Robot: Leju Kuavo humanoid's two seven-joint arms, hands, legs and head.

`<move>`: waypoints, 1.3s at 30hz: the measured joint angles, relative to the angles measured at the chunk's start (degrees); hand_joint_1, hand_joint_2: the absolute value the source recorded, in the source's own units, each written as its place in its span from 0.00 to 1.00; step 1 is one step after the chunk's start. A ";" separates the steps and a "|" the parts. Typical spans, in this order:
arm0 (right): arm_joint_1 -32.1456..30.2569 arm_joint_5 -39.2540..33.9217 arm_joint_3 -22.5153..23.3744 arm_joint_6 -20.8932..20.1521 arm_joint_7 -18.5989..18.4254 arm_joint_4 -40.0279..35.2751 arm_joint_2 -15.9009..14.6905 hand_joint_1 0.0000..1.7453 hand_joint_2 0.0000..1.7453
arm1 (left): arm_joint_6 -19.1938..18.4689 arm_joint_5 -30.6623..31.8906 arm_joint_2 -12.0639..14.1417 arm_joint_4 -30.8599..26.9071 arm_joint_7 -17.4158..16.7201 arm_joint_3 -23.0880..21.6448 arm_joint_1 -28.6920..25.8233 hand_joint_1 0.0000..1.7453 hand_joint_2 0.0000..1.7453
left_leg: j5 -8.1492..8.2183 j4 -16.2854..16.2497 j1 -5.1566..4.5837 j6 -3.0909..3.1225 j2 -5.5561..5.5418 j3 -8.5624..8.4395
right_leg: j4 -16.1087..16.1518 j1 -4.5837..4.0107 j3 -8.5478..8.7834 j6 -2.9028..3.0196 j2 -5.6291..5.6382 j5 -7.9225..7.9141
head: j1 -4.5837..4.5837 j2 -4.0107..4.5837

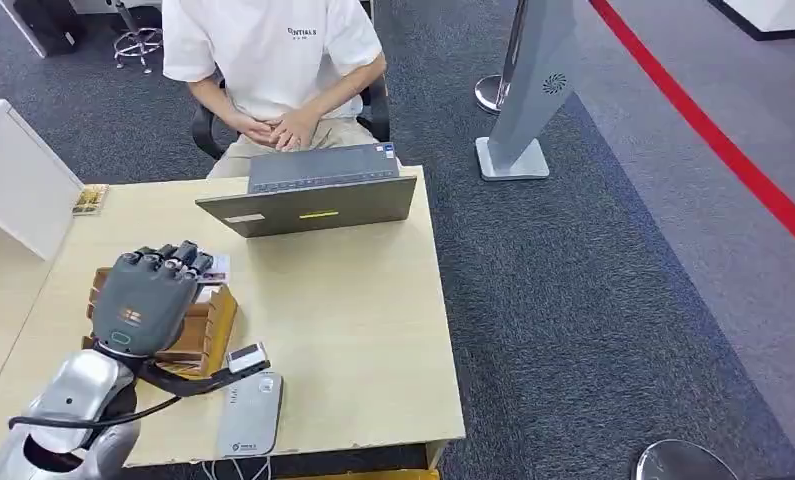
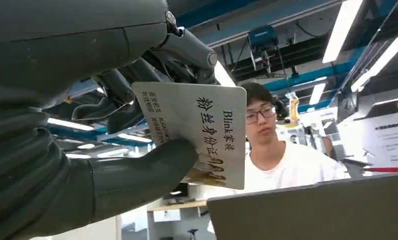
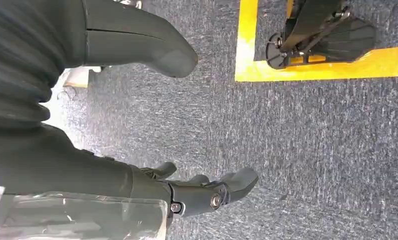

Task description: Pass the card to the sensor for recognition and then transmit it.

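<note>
Cards: one, pinched in left hand | right hand empty, fingers apart | sensors: one

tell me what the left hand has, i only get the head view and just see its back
Observer: The left hand holds a card, pinched between thumb and fingers, seen in the left wrist view.
Operator: which way does the card face
Observer: Its printed side faces the wrist camera; the person sits beyond it, behind the laptop.
Operator: and the right hand
Observer: The right hand hangs over grey carpet, holding nothing, fingers apart.
</note>
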State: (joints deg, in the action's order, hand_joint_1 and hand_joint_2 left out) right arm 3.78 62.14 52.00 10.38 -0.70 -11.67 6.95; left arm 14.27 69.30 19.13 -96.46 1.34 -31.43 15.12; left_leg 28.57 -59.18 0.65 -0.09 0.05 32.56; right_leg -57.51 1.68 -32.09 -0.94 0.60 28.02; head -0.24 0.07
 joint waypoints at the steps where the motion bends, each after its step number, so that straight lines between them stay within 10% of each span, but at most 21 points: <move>1: -0.01 -0.18 0.11 0.00 0.00 0.00 0.00 0.00 1.00 | -0.22 -0.83 0.24 -0.70 0.57 -0.26 -0.77 1.00 1.00 | 0.00 0.00 0.00 0.00 0.00 0.00 | 0.00 0.00 0.00 0.00 0.00 0.00 | 0.02 0.00; 16: -0.19 -0.74 2.23 0.83 -1.29 0.00 0.09 0.00 1.00 | 0.72 -1.96 1.81 -2.20 0.43 -0.78 -18.64 1.00 1.00 | 0.03 0.02 -0.01 0.00 0.00 0.02 | 0.02 0.01 0.00 -0.03 -0.04 0.05 | 0.02 0.00; 39: -0.17 1.27 2.23 0.15 -1.07 0.00 0.09 0.00 1.00 | -2.18 -4.95 -2.03 7.41 -1.55 -0.87 -21.12 1.00 1.00 | 0.02 0.02 0.00 0.00 -0.02 0.01 | 0.02 0.00 0.01 -0.03 -0.06 0.04 | 0.00 0.00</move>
State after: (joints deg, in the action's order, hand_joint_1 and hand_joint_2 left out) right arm 3.61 63.41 54.23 10.54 -1.77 -11.67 7.04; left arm 12.09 64.35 17.09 -89.05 -0.22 -32.30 -5.99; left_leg 28.60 -59.16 0.65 -0.08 0.03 32.56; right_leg -57.49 1.68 -32.08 -0.97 0.54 28.07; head -0.24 0.07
